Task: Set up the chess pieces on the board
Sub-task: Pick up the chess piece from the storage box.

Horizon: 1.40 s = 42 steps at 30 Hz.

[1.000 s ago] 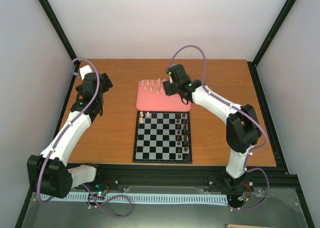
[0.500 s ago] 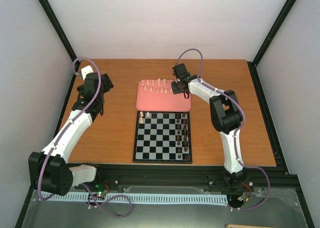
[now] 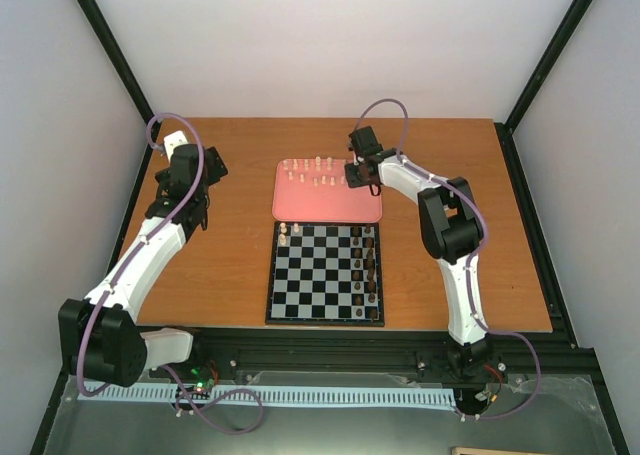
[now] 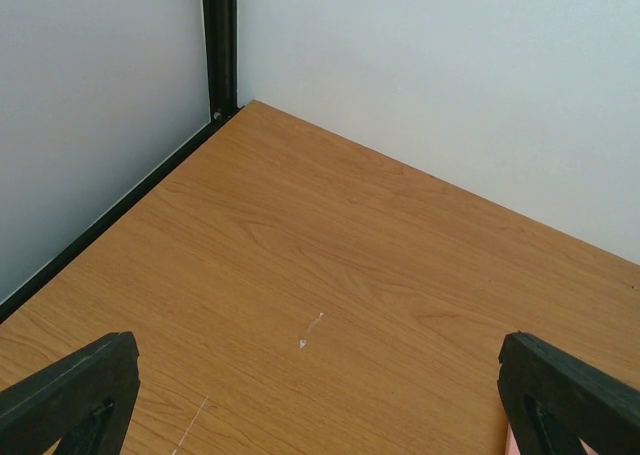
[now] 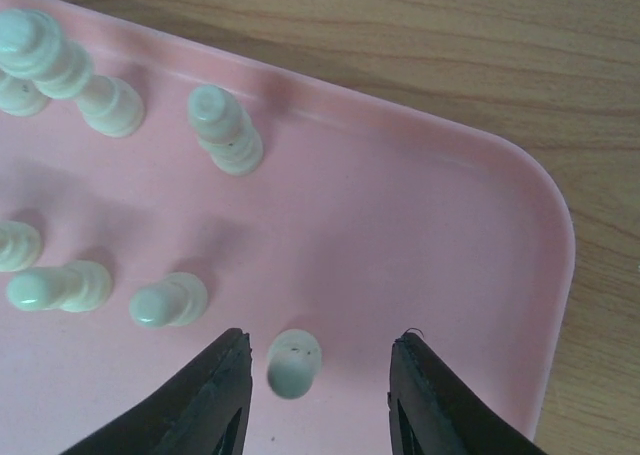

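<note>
Top external view, from the near edge outward: the two arm bases sit side by side. Just beyond them the board [image 3: 325, 273] lies flat on the wooden table [image 3: 450, 265], roughly midway between the arms. Dark pieces [image 3: 370, 265] stand along the board's two right-hand columns. Three of the cream chess pieces [image 3: 290, 231] stand clustered at its far-left corner.

Past the board's far edge lies the pink tray [image 3: 300, 207]. It is just beside the board, though whether the two touch cannot be told. More cream chess pieces stand scattered over the tray's far half.

The right gripper [image 3: 358, 180] hangs over the far-right part of that tray. In the right wrist view its two dark fingers [image 5: 215, 400] straddle a single cream piece [image 5: 293, 363], which is seen almost end-on. A strip of pink shows on each side of the piece, so the fingers are released and nothing is grasped. The piece stands a little way in from the tray's rounded corner [image 5: 540, 235]. The other cream pieces are grouped to the left of that view.

The left gripper [image 3: 205, 165] hovers near the table's far-left side, well apart from the board and the tray. In the left wrist view its fingers [image 4: 70, 385] are spread wide over bare wood, holding nothing. The enclosure's pale walls rise beyond.
</note>
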Each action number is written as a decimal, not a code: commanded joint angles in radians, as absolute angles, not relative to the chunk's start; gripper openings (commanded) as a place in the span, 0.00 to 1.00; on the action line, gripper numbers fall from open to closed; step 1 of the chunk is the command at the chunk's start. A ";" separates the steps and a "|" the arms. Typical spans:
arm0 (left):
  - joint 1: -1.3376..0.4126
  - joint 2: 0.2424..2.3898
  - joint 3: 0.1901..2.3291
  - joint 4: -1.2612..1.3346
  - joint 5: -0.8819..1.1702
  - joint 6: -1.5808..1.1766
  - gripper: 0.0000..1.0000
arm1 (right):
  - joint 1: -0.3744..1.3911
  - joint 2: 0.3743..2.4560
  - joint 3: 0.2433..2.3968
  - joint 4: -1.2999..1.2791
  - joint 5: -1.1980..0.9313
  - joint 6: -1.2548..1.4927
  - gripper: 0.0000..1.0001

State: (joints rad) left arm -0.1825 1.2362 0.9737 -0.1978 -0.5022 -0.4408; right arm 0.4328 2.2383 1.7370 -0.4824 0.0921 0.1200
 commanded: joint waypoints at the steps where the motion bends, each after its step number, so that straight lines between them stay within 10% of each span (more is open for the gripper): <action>1: -0.184 1.248 1.018 -0.188 -0.512 -0.433 1.00 | 0.417 2.269 1.771 -0.493 0.077 0.121 0.39; 42: -0.184 1.238 1.016 -0.196 -0.517 -0.434 1.00 | 0.420 2.194 1.746 -0.500 0.029 0.130 0.05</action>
